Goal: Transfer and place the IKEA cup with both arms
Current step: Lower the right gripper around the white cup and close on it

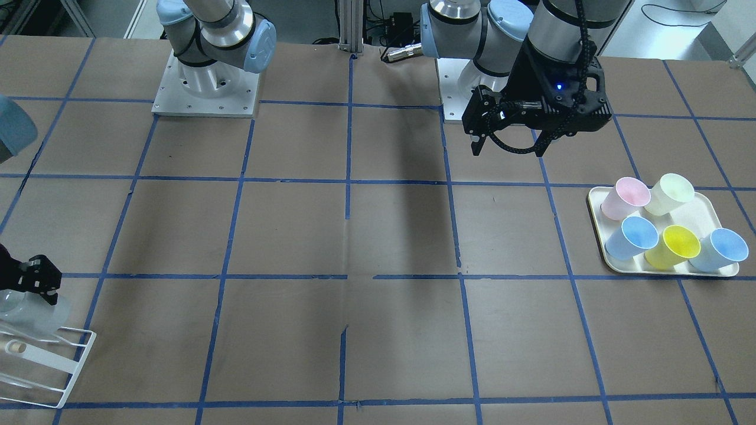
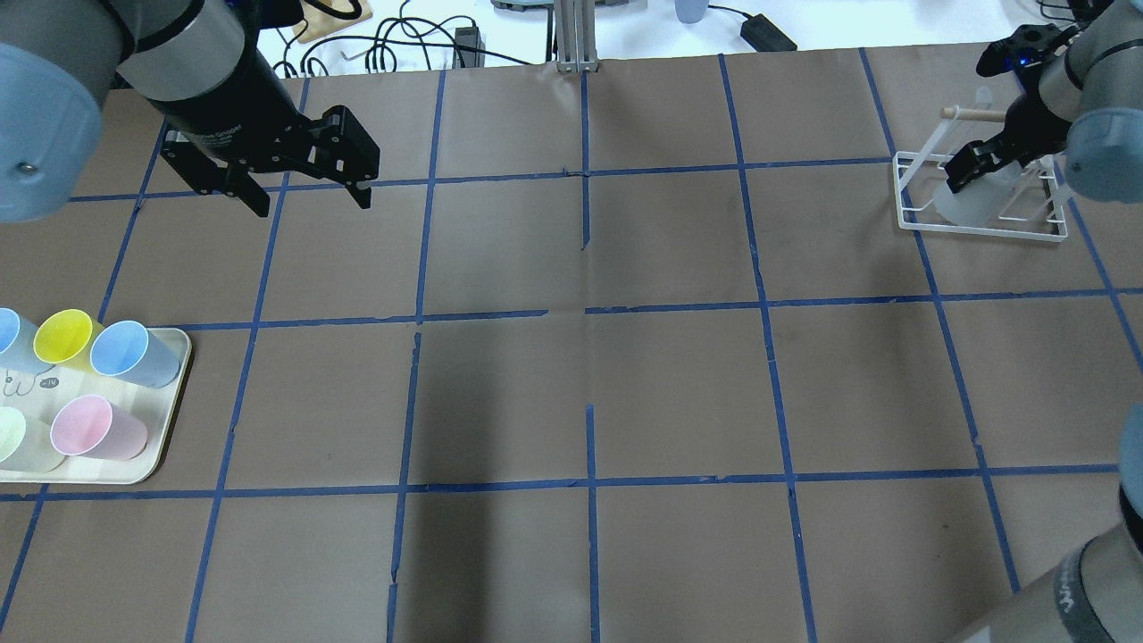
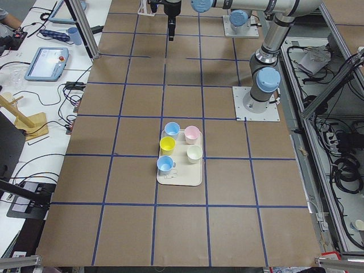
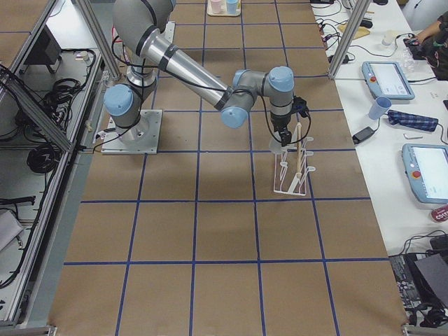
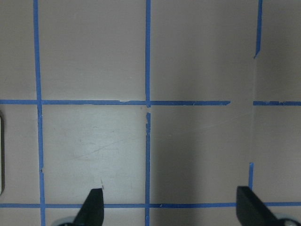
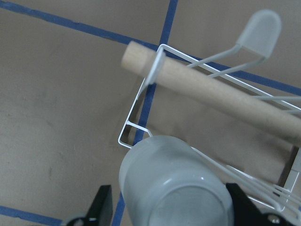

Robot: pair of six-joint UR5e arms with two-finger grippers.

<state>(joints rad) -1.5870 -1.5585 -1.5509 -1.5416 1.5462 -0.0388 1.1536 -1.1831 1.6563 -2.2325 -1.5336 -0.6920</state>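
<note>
Nearly done: cup [image 2: 969, 204] seems on rack [image 2: 982, 231], upper right, right gripper [image 2: 973, 166] straddling it, grip unclear; left gripper [image 2: 312, 205] spread, empty.

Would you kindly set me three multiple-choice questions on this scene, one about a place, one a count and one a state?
1. Where is the IKEA cup?
A. on the tray
B. in the middle of the tabletop
C. at the white wire rack, between the right gripper's fingers

2. How many coloured cups are on the tray?
A. five
B. three
C. seven

3. How is the left gripper?
A. shut on a blue cup
B. open, holding nothing
C. out of view

Answers:
1 C, the right wrist view shows it against the rack wires.
2 A, they are pink, cream, yellow and two blue.
3 B, only bare table shows between its fingers.
</note>
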